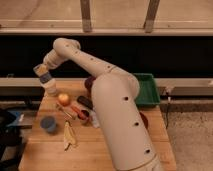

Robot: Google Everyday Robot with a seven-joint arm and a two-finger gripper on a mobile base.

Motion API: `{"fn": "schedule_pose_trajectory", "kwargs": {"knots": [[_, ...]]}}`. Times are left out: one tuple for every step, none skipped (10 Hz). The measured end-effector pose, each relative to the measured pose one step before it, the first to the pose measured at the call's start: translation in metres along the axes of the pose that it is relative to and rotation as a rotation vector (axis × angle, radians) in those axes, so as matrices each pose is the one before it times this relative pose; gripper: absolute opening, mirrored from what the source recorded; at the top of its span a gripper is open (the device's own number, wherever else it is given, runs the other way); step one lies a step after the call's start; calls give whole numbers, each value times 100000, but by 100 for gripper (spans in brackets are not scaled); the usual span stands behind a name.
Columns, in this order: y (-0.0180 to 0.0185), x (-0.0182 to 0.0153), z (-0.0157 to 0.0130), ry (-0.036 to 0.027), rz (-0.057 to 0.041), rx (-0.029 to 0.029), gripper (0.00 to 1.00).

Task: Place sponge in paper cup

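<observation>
Pincer (42, 73) sits at the tabletop's far-left corner, abt 10 o'clock from centre. It's pressed together on the sponge (45, 78), the blue-grey block at its tip, w/ the tip slanting down. Prob an angled carry so the block can drop straight in.

Sponge hangs directly over the paper cup (50, 89), at 6 o'clock from the pincer and v. close. Can't tell if its bottom edge touches the rim or is already partly inside. Cup stands upright near the tabletop's (50, 152) back edge, mouth up. Block looks abt as wide as the mouth, so alignment matters. Off-centre release could leave it perched on the rim or tip the light cup.

Judgement: carry done, now at the lower/release step. Next move prob calls for a small descent, then letting go.

Further out:
- Apple (63, 98) at 4 o'clock from the paper cup, near but apart, so it shouldn't get in the way.
- Blue cup (48, 123) at 6 o'clock, well apart. Not the target.
- Banana (69, 136) beyond that, nearer the front edge.
- Small dark and red items in mid tabletop, too unclear to name.
- Green tray (148, 90) at 3 o'clock, far side of the arm (85, 60), which arcs over from the robot body at right to reach this corner.
</observation>
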Motion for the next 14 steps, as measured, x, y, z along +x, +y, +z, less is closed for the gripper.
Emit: {"fn": "schedule_pose_trajectory", "kwargs": {"knots": [[-369, 97, 551, -80, 23, -516, 0], [-269, -34, 637, -246, 17, -624, 0], [-118, 129, 810, -200, 296, -909, 0], [-349, 392, 671, -251, 634, -421, 0], [-302, 611, 730, -209, 920, -551, 0], [-98, 308, 551, -16, 764, -576, 0], [29, 246, 436, -21, 571, -430, 0], [-56, 252, 159, -23, 341, -21, 0], [-199, 312, -8, -280, 604, 344, 0], [-51, 175, 31, -55, 429, 202, 0], [21, 95, 62, -25, 312, 327, 0], [-171, 16, -124, -219, 299, 627, 0], [-318, 139, -236, -79, 329, 693, 0], [-281, 102, -253, -120, 455, 543, 2]]}}
